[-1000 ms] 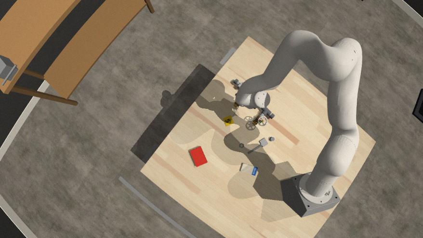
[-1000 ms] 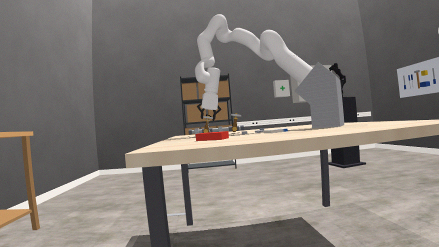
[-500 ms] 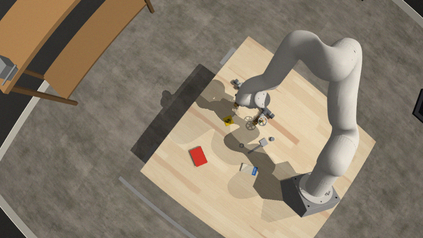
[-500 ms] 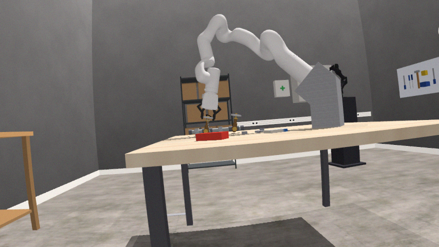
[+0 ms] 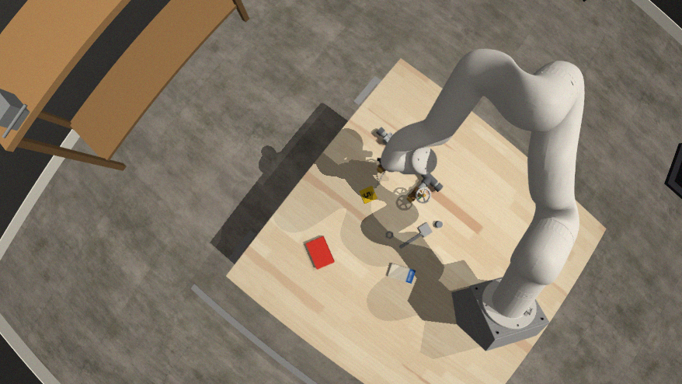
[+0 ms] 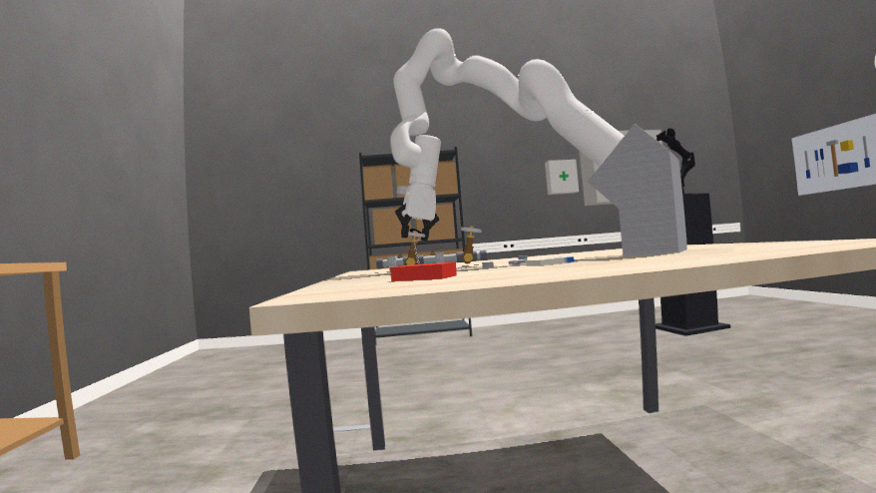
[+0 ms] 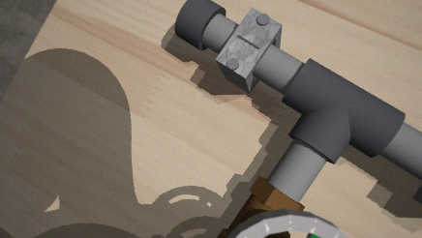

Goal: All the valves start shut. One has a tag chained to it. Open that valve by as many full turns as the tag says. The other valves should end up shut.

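Note:
A grey pipe (image 7: 339, 121) lies on the wooden table with two upright brass valves. The left valve (image 6: 414, 247) has a grey handwheel; its rim shows at the bottom edge of the wrist view (image 7: 290, 226). My gripper (image 6: 416, 234) points straight down and is shut on that handwheel. A yellow tag (image 5: 367, 194) lies beside this valve; its dark figure is too small to read. The second valve (image 5: 422, 193) stands apart to the right, also seen in the side view (image 6: 469, 241). From above, my wrist (image 5: 407, 159) hides the fingers and the held wheel.
A red block (image 5: 319, 252) lies toward the table's front left. A hammer (image 5: 417, 235), a nut (image 5: 388, 234), a small grey cylinder (image 5: 437, 224) and a white-and-blue box (image 5: 401, 273) lie between the valves and the arm's base (image 5: 505, 315). A pipe clamp (image 7: 249, 44) holds the pipe near its end cap (image 7: 195, 21).

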Controlling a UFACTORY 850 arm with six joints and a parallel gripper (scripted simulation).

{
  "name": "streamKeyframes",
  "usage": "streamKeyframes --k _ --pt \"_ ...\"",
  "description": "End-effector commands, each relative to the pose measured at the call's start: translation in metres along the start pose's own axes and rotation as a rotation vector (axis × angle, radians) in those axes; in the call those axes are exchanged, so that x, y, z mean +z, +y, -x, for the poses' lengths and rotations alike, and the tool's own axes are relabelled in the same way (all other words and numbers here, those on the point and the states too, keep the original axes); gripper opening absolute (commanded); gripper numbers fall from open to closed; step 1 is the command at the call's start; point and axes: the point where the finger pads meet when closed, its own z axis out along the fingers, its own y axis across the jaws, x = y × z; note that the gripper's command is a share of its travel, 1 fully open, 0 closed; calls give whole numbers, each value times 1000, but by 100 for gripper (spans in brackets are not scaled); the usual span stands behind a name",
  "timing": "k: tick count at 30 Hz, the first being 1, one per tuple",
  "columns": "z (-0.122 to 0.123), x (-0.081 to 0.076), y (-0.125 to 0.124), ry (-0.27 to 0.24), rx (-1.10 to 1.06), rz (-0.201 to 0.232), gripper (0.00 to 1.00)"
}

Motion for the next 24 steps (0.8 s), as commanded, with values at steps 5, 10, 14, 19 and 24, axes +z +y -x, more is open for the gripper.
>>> streamKeyframes --k 5,10,14,19,24 --pt "0 0 0 -4 -347 15 0" --pt "0 0 0 -5 -622 11 0" --pt "0 0 0 -5 -829 4 0" --pt "0 0 0 -3 -982 -3 0" --pt "0 0 0 -1 -1293 -10 0"
